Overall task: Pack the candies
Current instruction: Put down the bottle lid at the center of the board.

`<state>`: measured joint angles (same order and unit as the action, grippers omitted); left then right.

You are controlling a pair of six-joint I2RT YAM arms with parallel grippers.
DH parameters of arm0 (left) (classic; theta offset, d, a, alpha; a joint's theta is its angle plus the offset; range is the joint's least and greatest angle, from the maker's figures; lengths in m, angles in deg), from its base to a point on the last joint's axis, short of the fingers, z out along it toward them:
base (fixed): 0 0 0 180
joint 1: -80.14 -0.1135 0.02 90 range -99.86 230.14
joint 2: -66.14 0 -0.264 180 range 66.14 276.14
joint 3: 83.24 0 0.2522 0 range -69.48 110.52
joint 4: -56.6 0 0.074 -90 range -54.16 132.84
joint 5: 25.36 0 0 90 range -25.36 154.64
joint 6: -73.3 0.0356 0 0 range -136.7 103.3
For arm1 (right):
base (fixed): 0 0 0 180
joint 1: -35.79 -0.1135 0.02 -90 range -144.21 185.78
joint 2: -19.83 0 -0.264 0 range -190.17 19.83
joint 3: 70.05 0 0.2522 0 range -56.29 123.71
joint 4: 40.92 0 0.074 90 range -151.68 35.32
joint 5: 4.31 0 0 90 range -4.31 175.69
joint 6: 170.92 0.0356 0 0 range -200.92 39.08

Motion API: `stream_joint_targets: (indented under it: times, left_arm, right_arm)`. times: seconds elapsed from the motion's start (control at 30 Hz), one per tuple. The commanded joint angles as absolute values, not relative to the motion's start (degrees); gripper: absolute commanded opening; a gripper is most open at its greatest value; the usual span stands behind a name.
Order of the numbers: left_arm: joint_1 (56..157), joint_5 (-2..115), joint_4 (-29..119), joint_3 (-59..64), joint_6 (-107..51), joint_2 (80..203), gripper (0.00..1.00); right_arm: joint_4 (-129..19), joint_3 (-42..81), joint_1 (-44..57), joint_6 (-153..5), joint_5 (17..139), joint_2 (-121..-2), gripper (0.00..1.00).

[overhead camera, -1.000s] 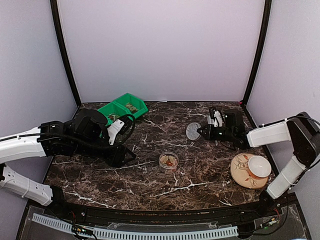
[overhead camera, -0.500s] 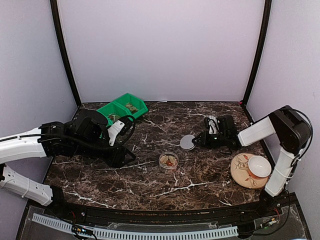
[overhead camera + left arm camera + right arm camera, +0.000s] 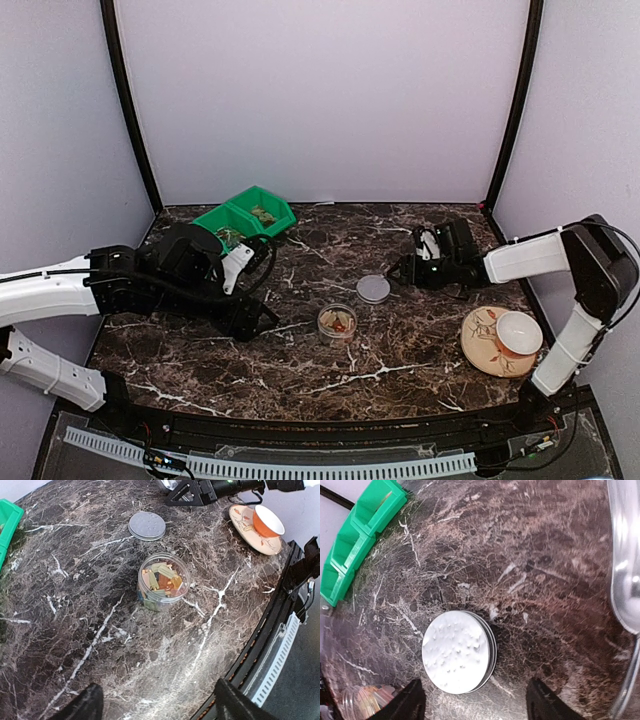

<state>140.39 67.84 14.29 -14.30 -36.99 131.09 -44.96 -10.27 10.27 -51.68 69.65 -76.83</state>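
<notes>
The candies (image 3: pixel 161 580) fill a small clear jar (image 3: pixel 337 321) with no top on it, standing mid-table. More candies (image 3: pixel 263 213) lie in the green bin (image 3: pixel 245 218) at the back left. The jar's round metal lid (image 3: pixel 374 288) lies flat on the marble, right of and behind the jar. My left gripper (image 3: pixel 250 318) hovers open left of the jar, nothing between its fingers (image 3: pixel 90 705). My right gripper (image 3: pixel 400 270) is open just right of the lid (image 3: pixel 457 651), not touching it.
A metal scoop (image 3: pixel 625 555) lies on the table near my right arm. A patterned saucer (image 3: pixel 482 345) with a cup (image 3: pixel 519 332) stands at the front right. The table's black front rail (image 3: pixel 280 625) runs close to my left gripper.
My right gripper has let go of the lid, which now lies flat on the table, and has opened and drawn back right. My left gripper has opened wider.
</notes>
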Motion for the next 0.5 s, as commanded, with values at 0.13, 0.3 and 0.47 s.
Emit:
stream_joint_targets:
  times: [0.13,0.3,0.47]
  left_arm:
    - [139.2,72.9,21.2,-17.0,-35.8,132.1,0.95]
    - [138.9,75.8,29.0,-19.5,-35.1,133.1,0.99]
    - [138.8,78.0,37.4,-22.9,-35.1,135.1,0.99]
  right_arm:
    - [-63.3,0.9,3.1,-60.6,88.1,-69.2,0.98]
    - [-71.6,7.0,2.2,-62.6,89.8,-68.3,0.98]
    - [-70.4,5.7,2.8,-59.1,92.0,-64.6,0.98]
